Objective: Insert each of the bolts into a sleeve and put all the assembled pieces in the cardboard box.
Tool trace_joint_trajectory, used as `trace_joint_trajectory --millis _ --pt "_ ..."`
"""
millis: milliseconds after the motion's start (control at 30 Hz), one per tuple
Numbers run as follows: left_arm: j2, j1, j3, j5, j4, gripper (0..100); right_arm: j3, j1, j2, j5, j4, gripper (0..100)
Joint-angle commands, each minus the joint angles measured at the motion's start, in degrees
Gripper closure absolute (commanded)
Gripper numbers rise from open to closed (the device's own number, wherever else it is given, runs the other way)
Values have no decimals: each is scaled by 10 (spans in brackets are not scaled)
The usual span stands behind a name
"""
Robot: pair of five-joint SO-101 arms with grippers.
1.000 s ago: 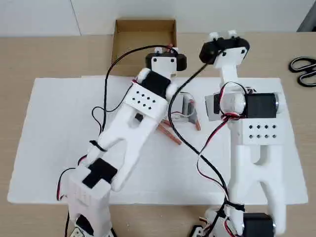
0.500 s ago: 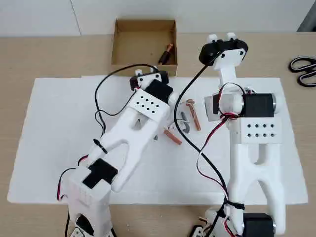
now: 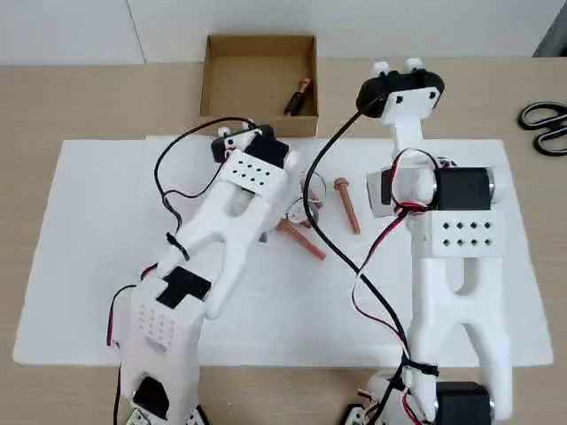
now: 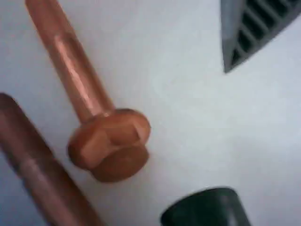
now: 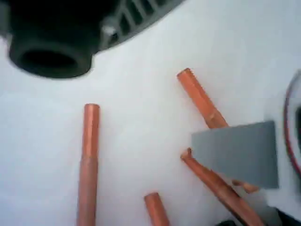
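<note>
Left wrist view: smooth copper bolt (image 4: pixel 83 89), hex head.

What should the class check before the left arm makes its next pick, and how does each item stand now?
1. Box holds a piece: ok.
2. All pieces boxed: not ok; a bolt and other copper parts lie on the mat.
3. Left gripper over the parts: ok.
4. Rod beside the close bolt head is a sleeve: cannot tell.
5. Scissors off the mat, out of the way: ok.
</note>
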Motion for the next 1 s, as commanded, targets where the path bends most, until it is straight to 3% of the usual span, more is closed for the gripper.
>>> trace_joint_trajectory --millis 0,600,967 --pt "7 -3 -34 14 -3 680 -3 6 -19 -4 -11 995" --pt "17 10 -40 16 15 682 -3 6 -19 -4 -11 995" --pt "17 -12 -17 12 -21 800 -3 6 -19 -4 -11 995"
